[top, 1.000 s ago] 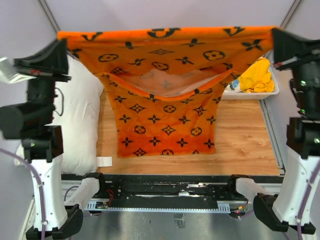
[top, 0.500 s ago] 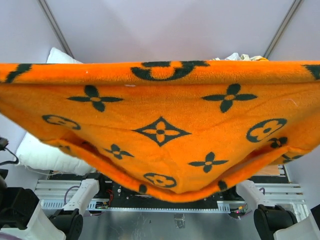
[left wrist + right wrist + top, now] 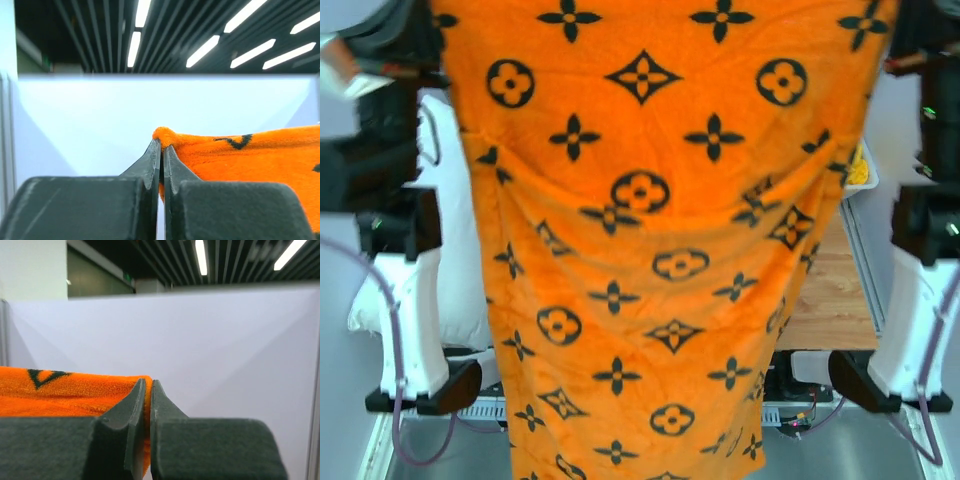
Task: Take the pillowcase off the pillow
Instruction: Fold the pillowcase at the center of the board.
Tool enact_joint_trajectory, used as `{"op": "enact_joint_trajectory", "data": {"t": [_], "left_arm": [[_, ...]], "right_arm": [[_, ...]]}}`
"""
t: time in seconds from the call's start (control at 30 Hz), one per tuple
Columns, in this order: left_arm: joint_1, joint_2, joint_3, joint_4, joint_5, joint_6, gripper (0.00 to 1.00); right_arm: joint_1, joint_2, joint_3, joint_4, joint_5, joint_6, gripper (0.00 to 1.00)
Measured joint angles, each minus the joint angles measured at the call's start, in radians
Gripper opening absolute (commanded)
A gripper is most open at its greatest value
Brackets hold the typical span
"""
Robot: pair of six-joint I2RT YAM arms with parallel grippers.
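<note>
The orange pillowcase [image 3: 650,250] with black flower and diamond motifs hangs like a curtain in front of the top camera, hiding most of the table. My left gripper [image 3: 162,145] is shut on one orange corner [image 3: 167,136], and the cloth [image 3: 250,160] stretches off to its right. My right gripper [image 3: 147,385] is shut on the other corner, with the fabric [image 3: 60,392] running off to its left. The plump white pillow [image 3: 455,240] lies on the table at the left, behind the left arm [image 3: 395,200], bare of the case where it shows.
A white bin [image 3: 866,180] holding a yellow cloth [image 3: 858,165] peeks out at the right edge of the hanging fabric. A strip of wooden tabletop [image 3: 835,300] shows beside the right arm [image 3: 925,230]. Pale booth walls fill both wrist views.
Both arms have lifted the pillowcase higher in front of the camera, so it now hangs full length across the view.
</note>
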Motion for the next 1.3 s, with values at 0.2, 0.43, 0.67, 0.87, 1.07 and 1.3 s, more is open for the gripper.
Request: {"op": "enact_joint_trajectory", "data": {"t": [0.2, 0.43, 0.67, 0.87, 1.07, 1.3], "left_arm": [[-0.008, 0.211, -0.282, 0.111, -0.067, 0.028, 0.00], [-0.008, 0.513, -0.522, 0.322, -0.128, 0.029, 0.00], [-0.008, 0.928, -0.384, 0.426, -0.196, 0.023, 0.00], [-0.008, 1.152, -0.071, 0.376, -0.202, 0.020, 0.00], [-0.008, 1.192, 0.138, 0.343, -0.191, 0.023, 0.00], [-0.007, 0.998, -0.241, 0.423, -0.179, 0.000, 0.00]], "right_arm": [[0.014, 0.243, -0.159, 0.048, 0.025, -0.007, 0.01], [0.013, 0.639, -0.225, 0.076, 0.021, 0.020, 0.01], [0.014, 0.990, -0.065, 0.084, -0.009, 0.058, 0.01], [0.013, 1.075, 0.009, 0.077, -0.004, 0.047, 0.01], [0.013, 1.052, 0.014, 0.133, -0.003, 0.035, 0.01], [0.013, 0.879, -0.240, 0.206, -0.003, 0.037, 0.01]]}}
